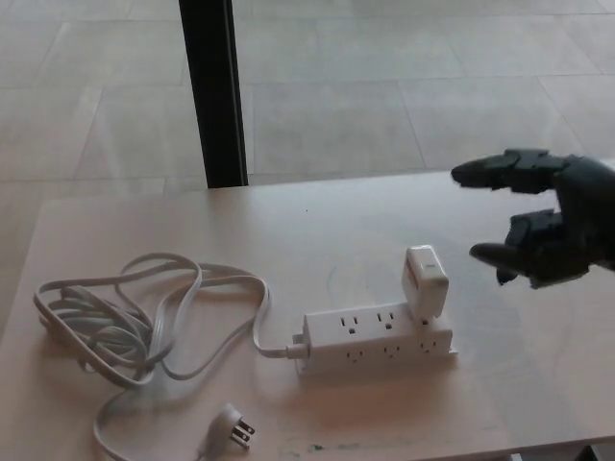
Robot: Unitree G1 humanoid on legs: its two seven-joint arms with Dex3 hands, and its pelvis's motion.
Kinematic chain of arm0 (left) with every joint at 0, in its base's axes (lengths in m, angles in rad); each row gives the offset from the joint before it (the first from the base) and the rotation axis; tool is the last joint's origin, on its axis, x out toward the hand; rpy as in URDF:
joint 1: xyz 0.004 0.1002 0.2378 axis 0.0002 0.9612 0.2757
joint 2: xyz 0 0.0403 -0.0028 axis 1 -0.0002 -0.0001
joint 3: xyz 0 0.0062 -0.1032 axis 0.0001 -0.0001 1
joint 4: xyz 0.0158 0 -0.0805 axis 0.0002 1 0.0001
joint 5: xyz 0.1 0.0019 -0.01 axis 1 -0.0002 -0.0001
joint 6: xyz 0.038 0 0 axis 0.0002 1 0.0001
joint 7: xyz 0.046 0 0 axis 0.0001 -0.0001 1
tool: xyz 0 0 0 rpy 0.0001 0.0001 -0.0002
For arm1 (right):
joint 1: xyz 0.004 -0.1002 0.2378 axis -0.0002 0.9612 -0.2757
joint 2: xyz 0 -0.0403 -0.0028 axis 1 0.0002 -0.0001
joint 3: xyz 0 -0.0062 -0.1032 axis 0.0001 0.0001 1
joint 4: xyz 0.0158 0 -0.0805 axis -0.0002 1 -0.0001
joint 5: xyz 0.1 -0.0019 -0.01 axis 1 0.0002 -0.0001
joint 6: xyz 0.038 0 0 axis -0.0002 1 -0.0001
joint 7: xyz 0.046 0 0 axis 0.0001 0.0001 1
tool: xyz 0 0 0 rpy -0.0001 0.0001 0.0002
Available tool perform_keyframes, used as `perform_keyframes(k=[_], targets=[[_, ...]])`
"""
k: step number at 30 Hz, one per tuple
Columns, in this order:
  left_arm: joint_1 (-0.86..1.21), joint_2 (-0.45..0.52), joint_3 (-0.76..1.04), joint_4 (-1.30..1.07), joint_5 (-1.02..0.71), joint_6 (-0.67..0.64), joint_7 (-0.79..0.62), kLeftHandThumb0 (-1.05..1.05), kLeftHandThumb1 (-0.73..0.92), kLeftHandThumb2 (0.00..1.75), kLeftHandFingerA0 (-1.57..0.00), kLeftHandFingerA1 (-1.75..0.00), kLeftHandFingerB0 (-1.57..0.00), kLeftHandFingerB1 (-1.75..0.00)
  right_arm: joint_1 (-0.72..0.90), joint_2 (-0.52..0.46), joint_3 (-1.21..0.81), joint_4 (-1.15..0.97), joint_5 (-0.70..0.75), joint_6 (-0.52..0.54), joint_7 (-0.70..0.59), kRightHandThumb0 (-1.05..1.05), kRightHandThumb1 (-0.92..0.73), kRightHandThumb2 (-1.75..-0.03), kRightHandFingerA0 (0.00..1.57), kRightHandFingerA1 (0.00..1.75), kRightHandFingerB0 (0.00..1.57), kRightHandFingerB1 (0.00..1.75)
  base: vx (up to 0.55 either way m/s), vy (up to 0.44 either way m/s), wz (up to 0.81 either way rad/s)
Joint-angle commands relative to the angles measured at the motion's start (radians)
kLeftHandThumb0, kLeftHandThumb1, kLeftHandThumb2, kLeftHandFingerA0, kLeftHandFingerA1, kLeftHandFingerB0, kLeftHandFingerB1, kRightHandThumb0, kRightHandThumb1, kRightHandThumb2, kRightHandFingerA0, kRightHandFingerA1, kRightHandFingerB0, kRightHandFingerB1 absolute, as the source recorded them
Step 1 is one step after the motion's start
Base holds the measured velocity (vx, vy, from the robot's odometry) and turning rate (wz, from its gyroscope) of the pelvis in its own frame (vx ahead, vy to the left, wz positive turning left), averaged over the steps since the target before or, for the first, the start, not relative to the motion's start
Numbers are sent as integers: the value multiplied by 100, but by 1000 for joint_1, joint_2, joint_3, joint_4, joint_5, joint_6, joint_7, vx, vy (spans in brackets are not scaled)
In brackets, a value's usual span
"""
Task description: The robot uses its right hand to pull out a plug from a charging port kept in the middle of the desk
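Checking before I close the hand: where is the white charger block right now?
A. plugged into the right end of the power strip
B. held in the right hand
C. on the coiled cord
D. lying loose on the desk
A: the charger block stands in the power strip's right end, while the open right hand holds nothing.
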Motion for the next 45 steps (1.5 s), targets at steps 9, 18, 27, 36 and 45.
perform_keyframes(k=[9, 18, 27, 36, 45], targets=[[-1, 11, 5, -16, -20, -5, 8, -62, 57, 58, -77, -73, -65, -59, -163, 43, 69, 168, -138, 127, 45, -63, -47, -60, 78, 155, 36, 34, 0, 0, 0], [-9, 18, 0, -16, -26, 6, 6, -62, 58, 58, -73, -69, -62, -56, -246, 63, 104, 264, -227, 96, 49, -71, -40, -80, 84, 135, 29, 43, 0, 0, 0], [-5, 17, 0, -32, -32, 1, 0, -63, 57, 58, -75, -74, -65, -59, -262, 64, 181, 228, -302, 96, 125, -69, -47, -56, 81, 131, 21, 32, 0, 0, 0], [-9, 18, 10, -37, -48, -4, -12, -63, 59, 58, -75, -78, -69, -66, -337, 19, 364, 230, -388, 110, 330, -72, -34, -78, 63, 81, 3, 12, 0, 0, 0], [-8, 19, -2, -42, -36, 1, 5, -62, 58, 58, -78, -78, -67, -61, -346, -26, 406, 244, -426, 85, 392, -79, -37, -77, 94, 136, 10, 8, 0, 0, 0]])
